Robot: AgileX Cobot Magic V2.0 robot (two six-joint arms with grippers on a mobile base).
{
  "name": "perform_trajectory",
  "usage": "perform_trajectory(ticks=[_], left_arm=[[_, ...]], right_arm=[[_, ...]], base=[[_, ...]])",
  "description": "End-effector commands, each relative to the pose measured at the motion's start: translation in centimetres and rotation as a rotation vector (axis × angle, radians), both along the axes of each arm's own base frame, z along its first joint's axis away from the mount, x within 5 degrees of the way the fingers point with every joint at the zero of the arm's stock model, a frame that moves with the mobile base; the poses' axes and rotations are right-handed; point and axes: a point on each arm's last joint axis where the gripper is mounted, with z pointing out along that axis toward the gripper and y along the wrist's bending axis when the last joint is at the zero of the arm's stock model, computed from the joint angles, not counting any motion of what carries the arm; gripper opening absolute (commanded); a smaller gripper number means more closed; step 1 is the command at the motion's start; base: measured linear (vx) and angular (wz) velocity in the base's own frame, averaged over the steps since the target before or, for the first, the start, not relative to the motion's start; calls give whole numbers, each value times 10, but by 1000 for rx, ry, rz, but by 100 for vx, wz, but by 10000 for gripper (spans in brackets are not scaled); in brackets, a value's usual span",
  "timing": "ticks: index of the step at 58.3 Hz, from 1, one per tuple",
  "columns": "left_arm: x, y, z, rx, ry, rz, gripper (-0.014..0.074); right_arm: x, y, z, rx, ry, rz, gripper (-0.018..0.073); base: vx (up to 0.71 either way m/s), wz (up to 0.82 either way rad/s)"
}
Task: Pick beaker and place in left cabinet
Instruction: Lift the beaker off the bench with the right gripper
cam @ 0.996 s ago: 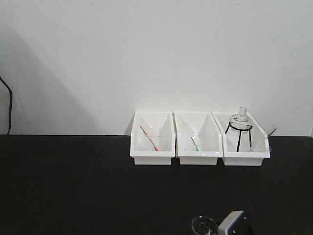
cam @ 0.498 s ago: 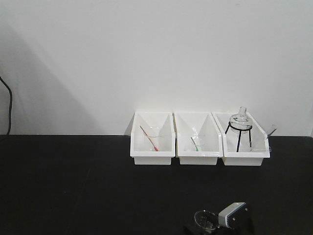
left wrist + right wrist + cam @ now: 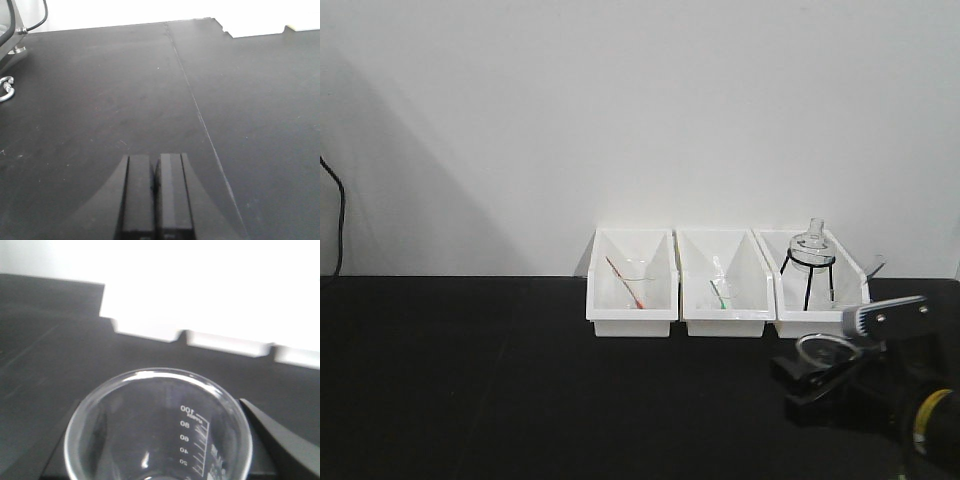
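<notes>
1. The right gripper is pinching the beaker low on its wall. It holds the beaker off the counter near the front right corner. Smooth glass in a narrow grip could slide or swing if I move the arm fast.
2. In the right wrist view only one finger shows beside the glass, and the other side is out of frame. I cannot confirm the hold is centred. If it is not, the beaker could tip as I carry it.
3. The round flask on its black stand sits in the rightmost white bin at the back edge, just behind the gripper. If the arm drifts backward, it could clip the bin or the flask.
4. The left cabinet appears in none of my views. I would be reaching towards it blind, so the beaker could strike a shelf edge or the door.
5. The left gripper has its fingers pressed together on nothing, low over the counter. Carrying the beaker leftward could bring the two arms into contact.
6. Squeezing harder to stop a slip could crack the thin glass.
</notes>
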Motion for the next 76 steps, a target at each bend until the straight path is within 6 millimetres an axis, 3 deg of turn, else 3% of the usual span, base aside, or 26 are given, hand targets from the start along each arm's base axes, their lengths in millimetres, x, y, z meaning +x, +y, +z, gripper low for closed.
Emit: perform_trajectory(ticks=[1,8,18,25,31,40,58,76], left_arm=[[1,-1,11,-16,-96,-11,4],[1,-1,11,-16,-96,-11,4],[1,-1,11,-16,-96,-11,4],[1,-1,11,-16,-96,-11,4],[1,-1,11,-16,-96,-11,4],[1,-1,11,-16,-96,-11,4],[1,-1,11,-16,-96,-11,4],[1,-1,11,-16,-96,-11,4]], right_arm=[[-30,-12,46,6,-81,-89,-4],[-81,-28,64,-9,-138,-180,-4],[-154,-47,65,40,-245,-280,-4],[-188,-56,61,62,-317,-332,-4],[-203,-63,60,96,-322,-392,-4],[-198,-60,59,48,-322,-363,-4],[-153,-41,47,-11,-246,-208,-4],[-151,-41,44,-86,-250,-187,-4]], base=[[0,0],[0,0],[0,0],[0,0],[0,0],[0,0],[0,0],[0,0]])
